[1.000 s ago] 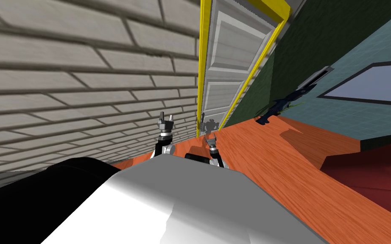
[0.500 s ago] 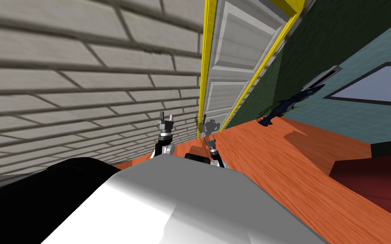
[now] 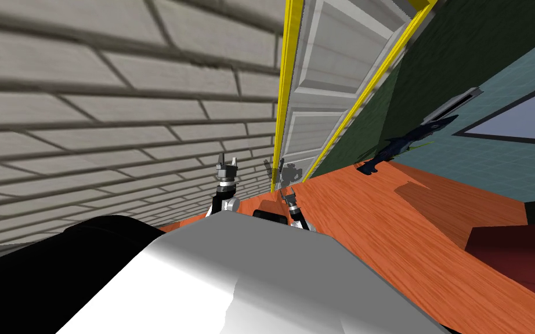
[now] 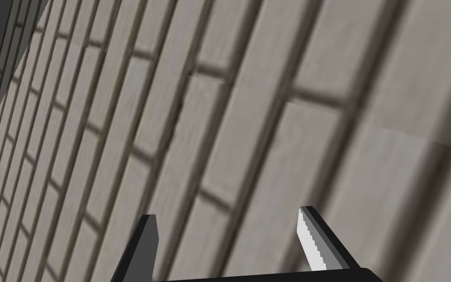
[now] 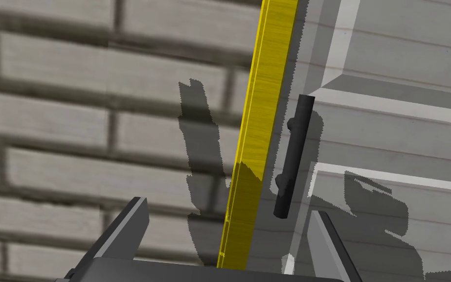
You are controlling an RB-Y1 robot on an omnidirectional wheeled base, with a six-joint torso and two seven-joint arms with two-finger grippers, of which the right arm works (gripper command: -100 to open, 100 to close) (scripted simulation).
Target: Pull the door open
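- Right gripper [image 5: 229, 206]: we found its two blade fingers spread wide, closed on nothing and touching nothing. It pointed at the edge of the door where the frame meets the wall.
- Dark bar-shaped handle [image 5: 293, 156]: we logged it ahead of the right gripper, beyond the fingertips and apart from them. It lay within the gap between the two fingers' lines, nearer the finger on the door side. It stood off the door face on two short mounts and ran alongside the frame.
- Pale grey panelled door [image 5: 391, 122]: it was ahead of the right gripper, past the handle, and showed raised rectangular panels. We could not tell whether it was ajar.
- Yellow door frame [image 5: 259, 122]: one strip ran straight ahead of the right gripper, between its fingers and just beside the handle. It parted the door from the wall.
- Grey-white brick wall [image 5: 73, 122]: it stood ahead of the right gripper's other finger.
- Dark grey shadows [image 5: 200, 142]: these were gripper-shaped, cast on the wall and on the door ahead of the right gripper.
- Left gripper [image 3: 227, 159]: it was raised beside the right gripper on the wall side, its fingers wide apart and empty.
- Orange wood-grain floor [image 3: 405, 232]: it lay below both grippers.
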